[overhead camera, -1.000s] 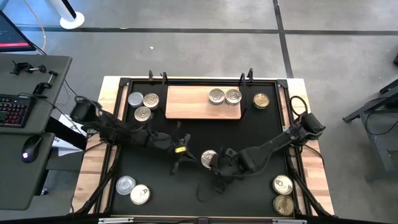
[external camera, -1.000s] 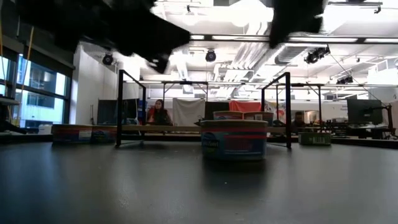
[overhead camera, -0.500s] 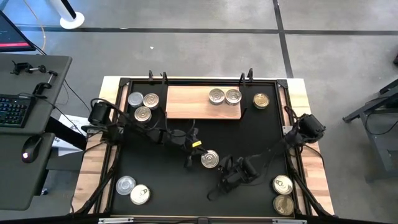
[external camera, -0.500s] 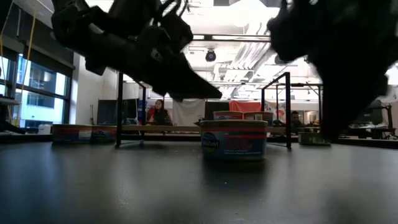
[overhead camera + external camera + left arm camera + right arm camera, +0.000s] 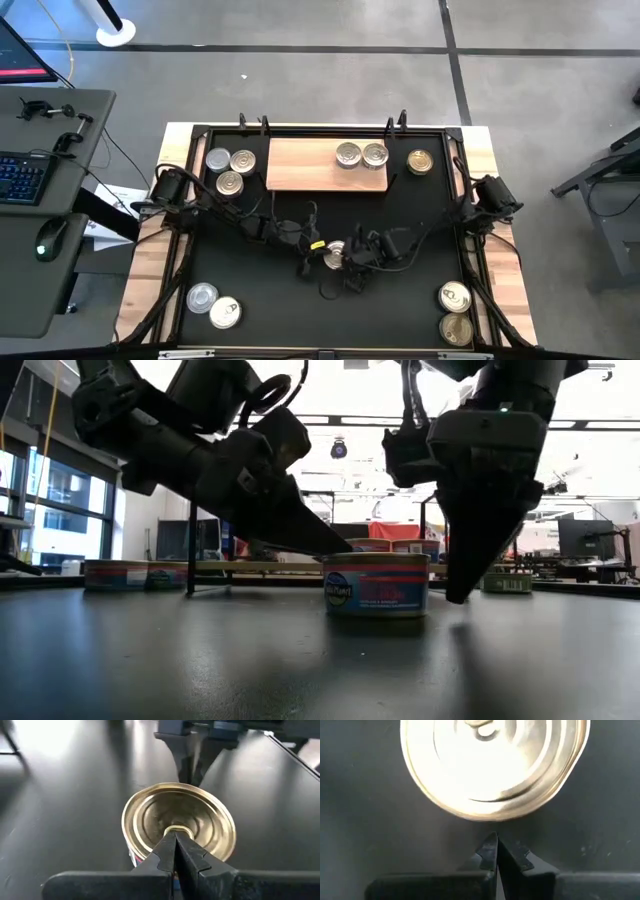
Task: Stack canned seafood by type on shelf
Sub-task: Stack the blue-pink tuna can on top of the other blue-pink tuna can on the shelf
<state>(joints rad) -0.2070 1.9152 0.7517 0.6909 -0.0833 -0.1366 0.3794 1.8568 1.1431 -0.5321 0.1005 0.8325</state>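
A short round can (image 5: 336, 255) with a gold lid and a blue and red label (image 5: 377, 587) stands upright on the black mat at mid table. My left gripper (image 5: 175, 834) is shut, and its tips slant down from the left over the can's lid (image 5: 180, 820). My right gripper (image 5: 492, 837) is shut and points down at the mat just right of the can (image 5: 495, 765), with a small gap between them. The light-wood shelf (image 5: 310, 170) lies at the far side and carries two cans (image 5: 361, 154). My left gripper's shut fingertips (image 5: 340, 548) are at the pull ring on the can's lid, slanting down from the table's left. I cannot tell whether they touch the lid. The can stands flat on the mat.
Three cans (image 5: 230, 168) stand left of the shelf and one can (image 5: 421, 161) stands right of it. Two cans (image 5: 213, 305) are at the near left corner and two (image 5: 455, 312) at the near right. A black frame (image 5: 200, 135) edges the mat.
My left gripper has moved toward the table's right and down until its tips reach the middle can. My right gripper drew back toward the near right, then came back beside the can's right side. The can has stayed in place.
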